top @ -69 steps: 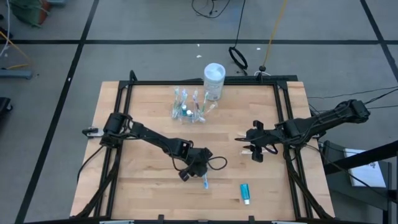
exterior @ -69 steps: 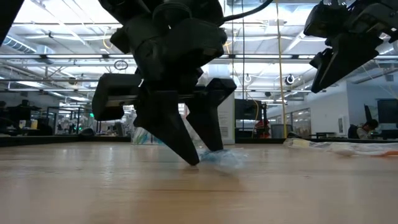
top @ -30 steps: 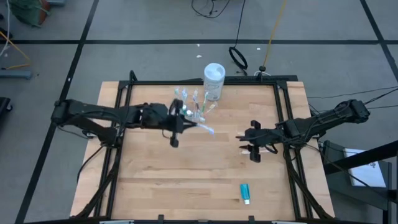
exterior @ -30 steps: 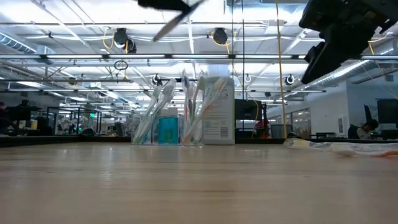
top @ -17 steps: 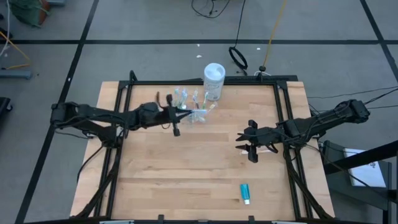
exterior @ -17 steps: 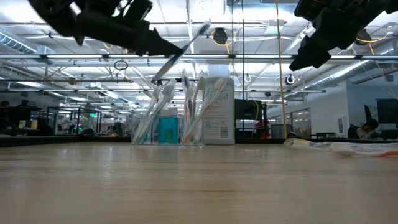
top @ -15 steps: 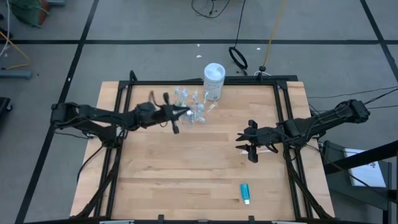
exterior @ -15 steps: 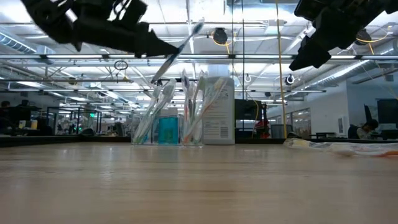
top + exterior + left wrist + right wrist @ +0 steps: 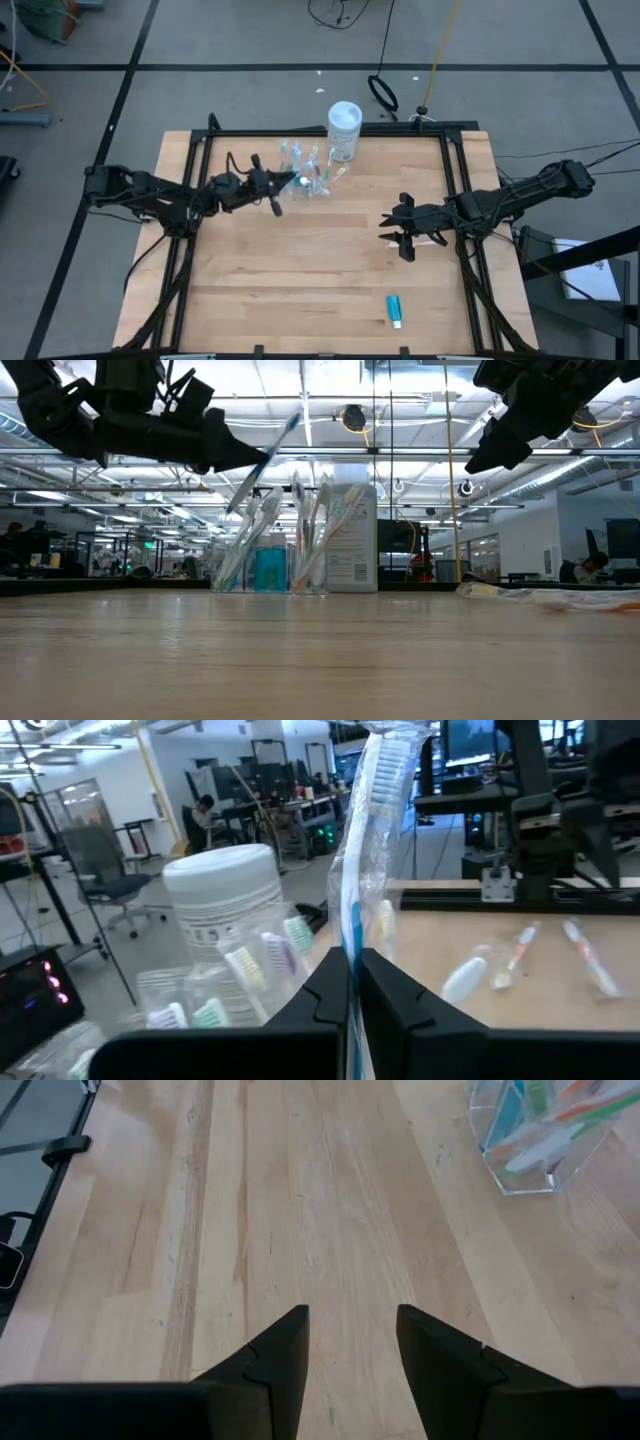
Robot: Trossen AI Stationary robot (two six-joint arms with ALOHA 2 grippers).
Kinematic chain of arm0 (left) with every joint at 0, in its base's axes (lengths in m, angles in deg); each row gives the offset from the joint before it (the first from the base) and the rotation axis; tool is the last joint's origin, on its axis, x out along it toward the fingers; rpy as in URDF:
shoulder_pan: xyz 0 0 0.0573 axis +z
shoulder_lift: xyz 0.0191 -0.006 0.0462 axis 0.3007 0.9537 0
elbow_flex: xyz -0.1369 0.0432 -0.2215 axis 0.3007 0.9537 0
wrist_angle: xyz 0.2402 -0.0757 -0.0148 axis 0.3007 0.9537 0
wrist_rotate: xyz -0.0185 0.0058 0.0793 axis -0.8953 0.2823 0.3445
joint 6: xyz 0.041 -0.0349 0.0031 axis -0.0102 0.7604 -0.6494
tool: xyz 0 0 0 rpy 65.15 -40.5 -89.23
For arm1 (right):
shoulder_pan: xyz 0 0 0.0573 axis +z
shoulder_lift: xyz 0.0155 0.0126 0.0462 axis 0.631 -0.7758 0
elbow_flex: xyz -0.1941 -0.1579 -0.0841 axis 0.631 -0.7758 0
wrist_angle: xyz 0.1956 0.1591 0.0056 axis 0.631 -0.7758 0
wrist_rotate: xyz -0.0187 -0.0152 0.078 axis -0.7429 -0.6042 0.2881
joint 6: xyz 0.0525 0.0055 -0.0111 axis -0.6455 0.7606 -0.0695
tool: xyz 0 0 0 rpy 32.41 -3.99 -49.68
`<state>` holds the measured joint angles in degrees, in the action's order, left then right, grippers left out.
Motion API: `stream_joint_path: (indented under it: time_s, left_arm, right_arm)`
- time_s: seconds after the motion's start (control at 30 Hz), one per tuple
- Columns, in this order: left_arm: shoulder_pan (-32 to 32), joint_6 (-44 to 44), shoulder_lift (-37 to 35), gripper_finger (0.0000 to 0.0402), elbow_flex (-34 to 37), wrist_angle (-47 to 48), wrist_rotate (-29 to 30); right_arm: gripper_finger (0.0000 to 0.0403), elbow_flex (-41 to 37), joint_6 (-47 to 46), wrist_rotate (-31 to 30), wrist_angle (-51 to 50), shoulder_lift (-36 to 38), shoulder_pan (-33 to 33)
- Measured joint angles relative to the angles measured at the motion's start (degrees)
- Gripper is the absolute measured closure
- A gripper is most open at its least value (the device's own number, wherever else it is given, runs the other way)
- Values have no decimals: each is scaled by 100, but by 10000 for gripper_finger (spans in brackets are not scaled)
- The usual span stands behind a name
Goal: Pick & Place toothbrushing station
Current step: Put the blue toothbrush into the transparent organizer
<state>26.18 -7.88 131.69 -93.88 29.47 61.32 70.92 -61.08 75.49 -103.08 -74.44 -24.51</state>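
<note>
One wrapped toothbrush [image 9: 362, 850] sits pinched in my left gripper [image 9: 272, 186], jaws clamped tight around its middle so the bristle end sticks up above the fingers. I hold it lifted and slanted, head up and handle end down, which I judge is the angle needed to drop it into an upright slot instead of laying it across the top. Station stands at the far side of the table [image 9: 300, 290], just beside the white tub [image 9: 344, 125], already carrying several brushes and a blue tube. Left gripper hangs just short of the station's near-left side, above table height; in the low view the brush tip [image 9: 283, 430] rides higher than the station's rim, not yet inside any compartment. Right gripper [image 9: 402, 228] waits well apart at the right side of the table, jaws spread and holding nothing, bare wood showing between its fingers [image 9: 270, 1355]; it stays clear so the two arms do not crowd the drop. A small blue tube [image 9: 394, 310] lies flat near the front edge, untouched, probably a later pick.
</note>
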Motion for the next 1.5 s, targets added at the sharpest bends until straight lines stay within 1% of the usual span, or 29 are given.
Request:
stream_joint_path:
  time_s: [0.13,0.27,0.4,0.5,0.6,0.7,0.87,1.0,1.13,1.2,1.23,1.33,1.43,1.5]
  left_arm:
    - [-104,10,0,397,0,28,3]
    - [-174,72,2,389,0,68,3]
    - [-157,-203,2,396,0,77,10]
    - [-33,-299,4,396,0,73,152]
    - [154,-206,78,393,-1,22,296]
    - [348,-128,243,397,0,9,300]
    - [561,225,712,390,-2,-32,315]
    - [586,196,1065,397,-2,-224,627]
    - [587,-30,1216,384,0,-887,707]
    - [587,-26,1220,382,-7,-1275,705]
    - [588,5,1220,383,-9,-1325,712]
    - [586,166,1226,393,-9,-1097,748]
    - [588,391,1228,397,-9,-408,748]
    - [584,649,1231,392,-7,-76,746]
  right_arm:
    - [257,0,1,0,-2,0,0]
    - [257,0,1,0,-2,0,-11]
    - [257,0,1,0,-2,0,-11]
    - [257,0,42,-2,-2,0,-11]
    - [257,0,397,-2,28,0,-15]
    - [257,0,672,-9,262,0,-16]
    - [257,0,1683,-32,1125,-2,-120]
    - [257,0,2430,-33,1685,-2,-218]
    - [257,0,2506,-33,1728,-2,-266]
    - [257,0,2508,-33,1729,-2,-269]
    - [257,0,2508,-33,1729,-2,-269]
    - [257,0,2508,-31,1729,-2,-267]
    - [257,0,2499,-31,1729,-3,-267]
    - [257,0,2390,-31,1730,-3,-267]
